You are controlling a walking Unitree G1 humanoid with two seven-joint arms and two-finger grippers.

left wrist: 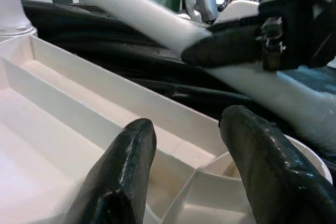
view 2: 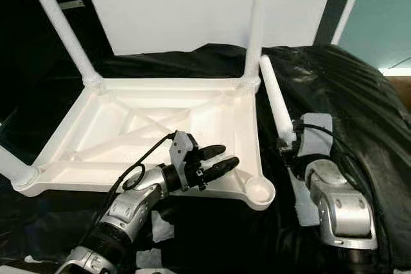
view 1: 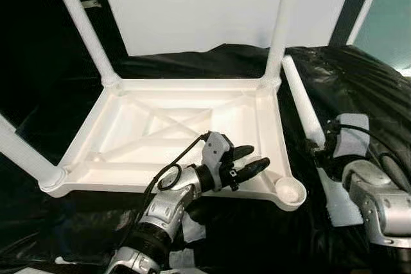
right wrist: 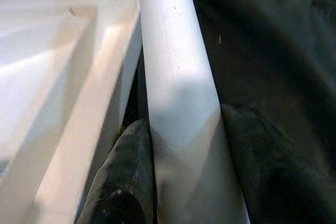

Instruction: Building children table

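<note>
Head views, tabletop [view 1: 160, 133]: white plastic, lying upside down on black sheeting [view 1: 359, 81], ribbed underside up w/ diagonal braces. The rest is placed relative to it.
Head views, fitted legs: three standing up in corner sockets – far-left leg [view 1: 80, 20], far-right leg [view 1: 282, 24], near-left leg [view 1: 22, 152].
Head views, empty socket [view 1: 290, 192]: round cup at tabletop's near-right corner, no leg in it.
Head views, loose leg [view 1: 302, 104]: white tube held up at a tilt just beside tabletop's right edge, running alongside that edge.
Head views, left tool [view 1: 252, 160]: over tabletop's near rim, close to the empty socket, fingers parted, gripping nothing.
Head views, right tool [view 2: 287, 140]: off tabletop's right side, clamped on the near end of the loose leg.
Head views, backdrop: white panel [view 1: 218, 4] standing behind tabletop's far edge.
L wrist view: two black fingers [left wrist: 123, 174] spread apart above tabletop's inner ribs, nothing between; empty socket [left wrist: 315, 162] just past them; loose leg [left wrist: 147, 11] crossing beyond the rim w/ right tool's dark finger [left wrist: 226, 48] on it.
R wrist view: loose leg [right wrist: 178, 93] fills centre, black fingers [right wrist: 126, 177] pressed on both sides of it; tabletop's rim [right wrist: 89, 103] close alongside.
</note>
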